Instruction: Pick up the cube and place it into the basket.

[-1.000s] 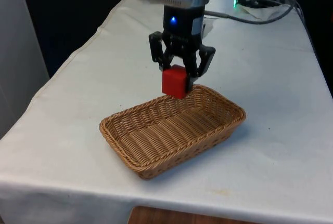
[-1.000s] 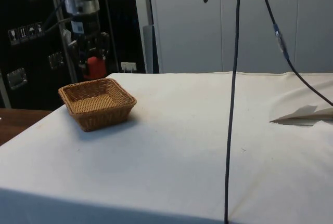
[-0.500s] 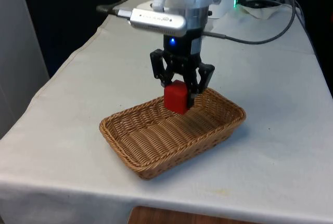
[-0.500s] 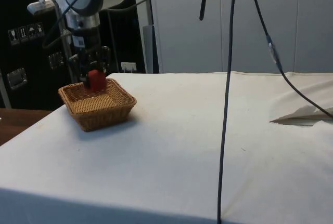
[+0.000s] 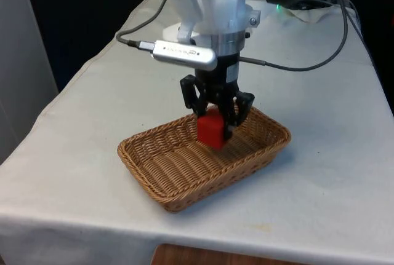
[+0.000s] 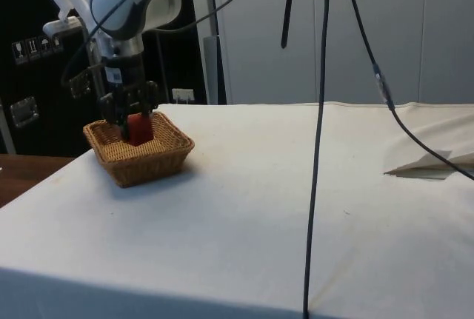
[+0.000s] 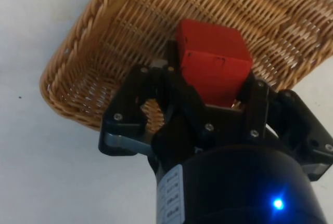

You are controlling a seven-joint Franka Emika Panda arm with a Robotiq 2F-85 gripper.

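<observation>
Cube: small red block [image 5: 210, 132], clamped between the fingers of the black two-finger gripper [image 5: 215, 119]; hangs inside the rim line of the basket, at its far end in the front view.
Basket: shallow oblong woven wicker tray, tan [image 5: 143, 160], on the white cloth-covered table [image 5: 86, 117]; nothing else seen lying in it.
Jaws: narrow, closed onto the red block from two opposite sides; wrist view shows the block [image 7: 213, 63] seated between the fingers [image 7: 256, 102], weave directly beneath it.
Height: side view puts the block [image 6: 139, 129] partly below the near wall of the basket [image 6: 152, 163]; whether it touches the floor, cannot tell.
Step in hand: placing — carry done, release not yet made.
Next move calls for: a short lowering if a gap remains, then parting the jaws, then a straight lift clear.
Watch: block sits close to the far wall; a tilted drop could leave it leaning there.
</observation>
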